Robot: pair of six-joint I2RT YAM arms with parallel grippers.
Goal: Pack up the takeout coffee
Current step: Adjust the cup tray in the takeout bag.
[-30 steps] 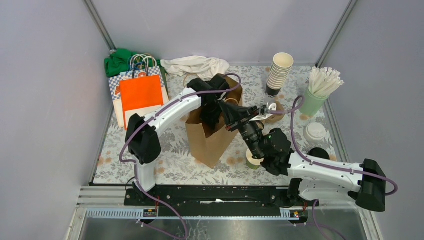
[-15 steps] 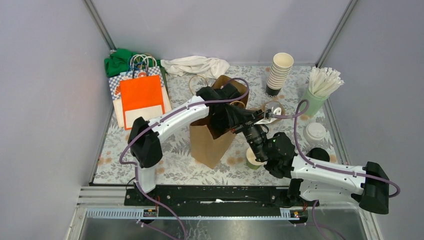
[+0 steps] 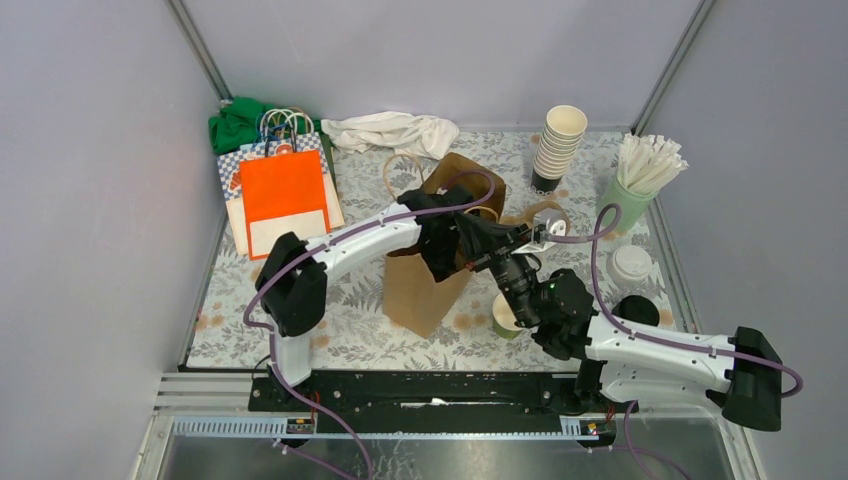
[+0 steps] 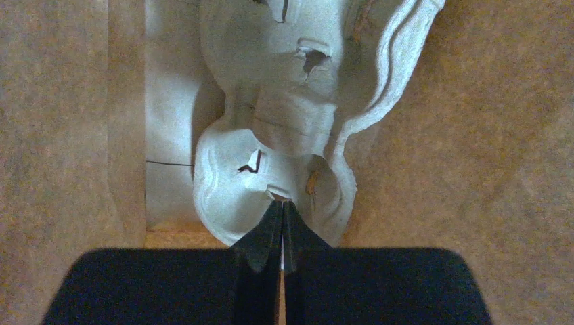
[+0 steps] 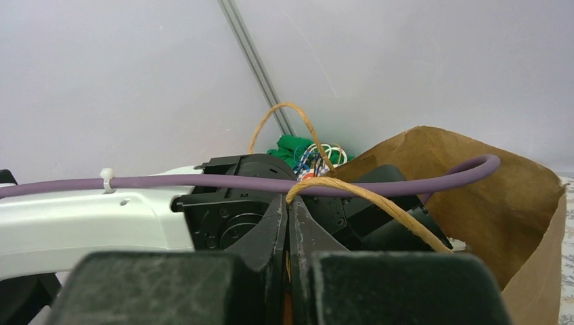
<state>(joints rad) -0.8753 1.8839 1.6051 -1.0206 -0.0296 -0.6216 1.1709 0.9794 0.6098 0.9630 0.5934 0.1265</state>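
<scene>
Left gripper (image 4: 281,204): inside the brown bag (image 3: 412,292), jaws pressed together, tips above a cup well of a grey pulp tray (image 4: 233,186) on the bag floor. Right gripper (image 5: 288,201): clamped on the bag's twine handle (image 5: 345,184). Green cup (image 3: 503,316): lidless, on the table (image 3: 350,330) just right of the bag, partly hidden by the right arm.

The left arm (image 3: 350,238) extends forward and to the right from its base, elbow raised, wrist bent steeply down; the left hand (image 4: 281,210) points downward with its fingers pressed together; the right arm (image 3: 650,345) lies low along the near edge, forearm angled up toward the middle; the right hand (image 5: 288,203) is closed, its tips pinching a twine handle (image 5: 406,225); the two wrists sit close together.
</scene>
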